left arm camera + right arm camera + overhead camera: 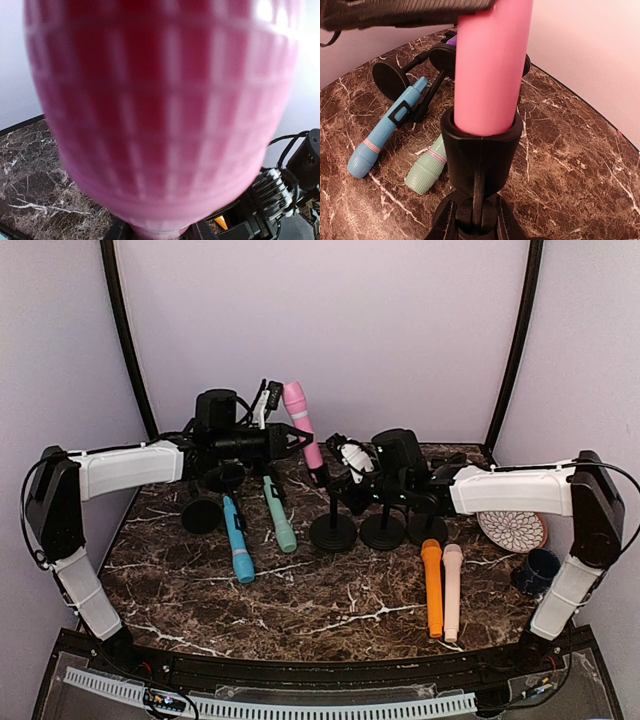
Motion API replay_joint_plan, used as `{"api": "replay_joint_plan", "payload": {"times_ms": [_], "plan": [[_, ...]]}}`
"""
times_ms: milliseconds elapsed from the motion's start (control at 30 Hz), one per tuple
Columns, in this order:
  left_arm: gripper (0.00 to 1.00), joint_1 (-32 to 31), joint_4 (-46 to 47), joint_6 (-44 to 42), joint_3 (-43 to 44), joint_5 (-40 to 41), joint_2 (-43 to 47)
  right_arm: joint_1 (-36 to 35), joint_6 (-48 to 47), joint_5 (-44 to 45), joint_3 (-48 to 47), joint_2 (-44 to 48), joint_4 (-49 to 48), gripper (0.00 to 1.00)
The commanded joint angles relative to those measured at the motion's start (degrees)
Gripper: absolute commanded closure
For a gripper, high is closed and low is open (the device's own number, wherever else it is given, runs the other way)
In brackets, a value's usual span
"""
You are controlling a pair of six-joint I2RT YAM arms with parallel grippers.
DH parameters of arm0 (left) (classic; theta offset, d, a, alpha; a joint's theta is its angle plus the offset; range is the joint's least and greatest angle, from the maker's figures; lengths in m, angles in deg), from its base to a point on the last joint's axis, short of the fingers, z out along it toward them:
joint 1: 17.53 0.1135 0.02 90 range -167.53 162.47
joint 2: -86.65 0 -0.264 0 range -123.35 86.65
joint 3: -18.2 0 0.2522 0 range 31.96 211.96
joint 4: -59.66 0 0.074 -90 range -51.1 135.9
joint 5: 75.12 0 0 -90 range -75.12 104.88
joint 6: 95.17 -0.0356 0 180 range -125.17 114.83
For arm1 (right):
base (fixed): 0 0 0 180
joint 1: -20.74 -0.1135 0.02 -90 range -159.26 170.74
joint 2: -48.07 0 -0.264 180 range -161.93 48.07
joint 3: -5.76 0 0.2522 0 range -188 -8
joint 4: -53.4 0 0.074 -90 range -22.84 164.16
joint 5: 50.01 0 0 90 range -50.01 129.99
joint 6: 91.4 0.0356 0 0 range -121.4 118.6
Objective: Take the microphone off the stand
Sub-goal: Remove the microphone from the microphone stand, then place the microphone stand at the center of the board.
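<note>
**Top external.** The pink microphone [300,422] stands seated in the clip of the stand [333,532], left of centre in the frame. It is not upright. Its long axis leans, with the head toward the upper left and the foot toward the lower right, where it enters the clip. The left tool [297,440] meets the handle just below the head. The right tool [345,490] sits lower, at the stand's stem. The left arm is therefore the nearer one to the microphone and the right arm attends the stand. A blue microphone [238,540] and a green microphone [280,515] lie flat on the bench [330,620], lower left of the stand.

**Left wrist.** The microphone head [160,115] fills the frame and is blurred. At the bottom edge, dark fingers [121,231] lie against either side of the neck — judged to be pinching it.

**Right wrist.** The handle [490,65] drops into the black clip [480,150] and remains fully seated. The right tool [476,225] flanks the stem below the clip. It is black on black, so I cannot tell whether it presses or merely brackets.

**Judgement.** Extraction must run along the handle's lean, up and toward the upper left — a sideways pull would likely drag the stand along.
</note>
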Motion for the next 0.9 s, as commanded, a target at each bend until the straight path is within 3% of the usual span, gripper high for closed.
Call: {"api": "replay_joint_plan", "payload": {"times_ms": [0,367,633,867], "plan": [[1.00,4.24,1.27,6.04,3.24,1.34,3.63,3.34,-1.41,10.30,2.82,0.09,10.01,1.00],[1.00,4.24,10.60,0.50,-4.08,-0.48,7.02,3.34,1.91,11.80,-0.15,-1.50,12.55,1.00],[1.00,4.23,22.25,-3.44,-12.15,-5.38,10.67,3.60,4.56,11.12,-1.89,-2.37,13.04,1.00],[1.00,4.26,21.12,-3.61,-13.74,-5.06,12.55,3.60,6.85,9.42,-2.08,-3.59,9.18,1.00]]}}
